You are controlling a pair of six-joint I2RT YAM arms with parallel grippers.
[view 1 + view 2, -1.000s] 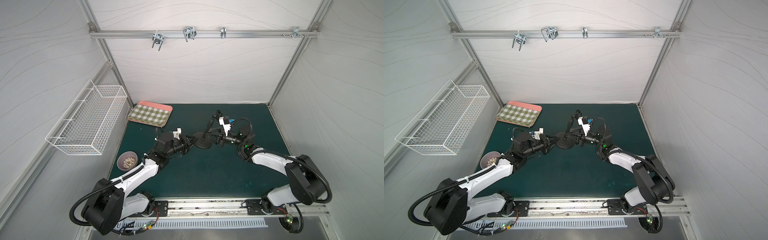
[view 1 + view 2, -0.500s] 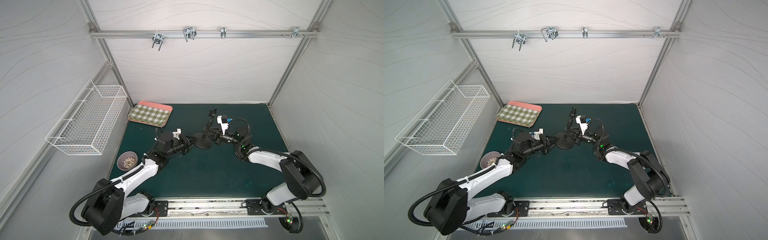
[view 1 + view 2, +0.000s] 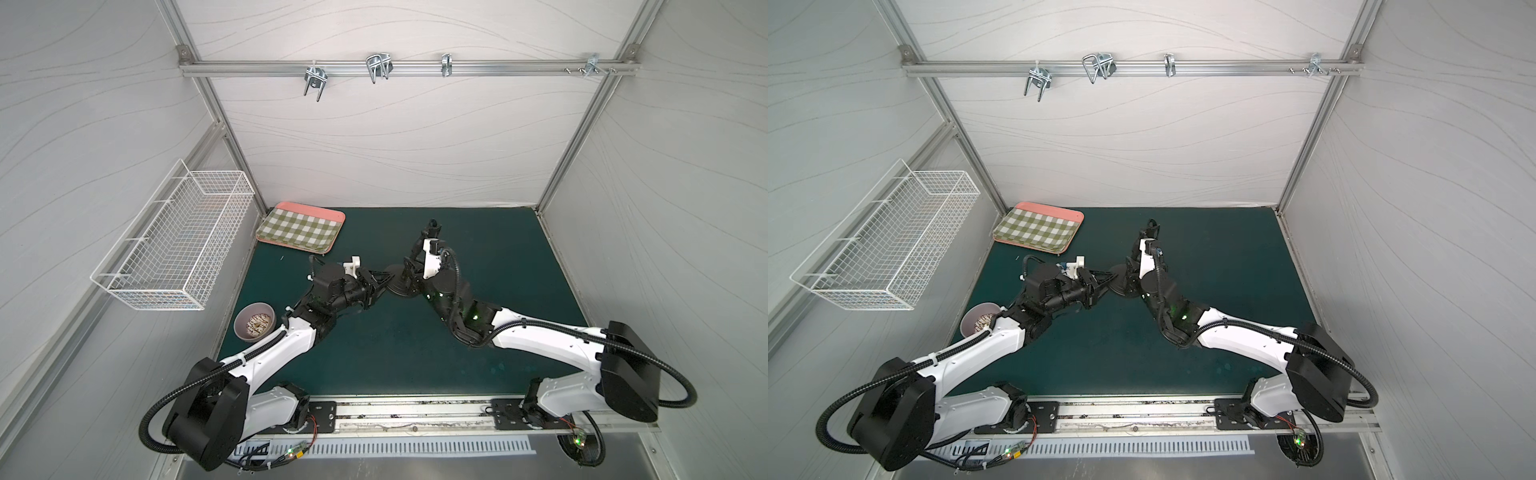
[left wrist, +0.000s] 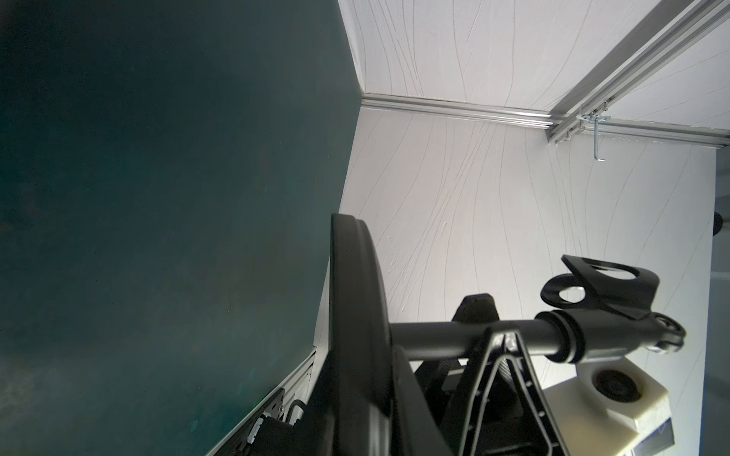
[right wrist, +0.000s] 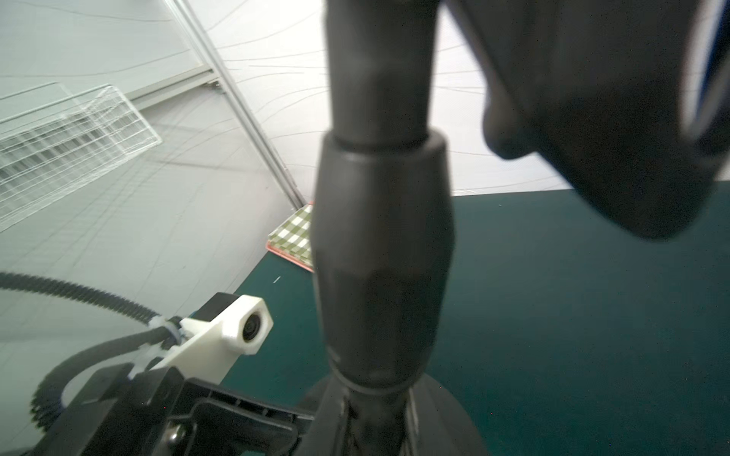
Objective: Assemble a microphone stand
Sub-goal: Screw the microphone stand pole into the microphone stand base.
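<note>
**Swinging in, the right gripper (image 3: 410,268) has clamped the rod (image 4: 434,337)**

It holds the rod upright over the base (image 3: 398,286), which is held above the mat, mid-table. On the tray side, the left gripper (image 3: 381,283) pinches the base's rim, likely to steady it. Both top views hide the joint; the left wrist view shows rod entering base, clip (image 4: 624,294) free.

White wavy-lined walls (image 3: 395,158) all round, dark green surface (image 3: 395,353) below. Aluminium rail (image 3: 498,68) high beyond the left tool (image 3: 381,283), wire basket (image 3: 174,241) further left.
</note>
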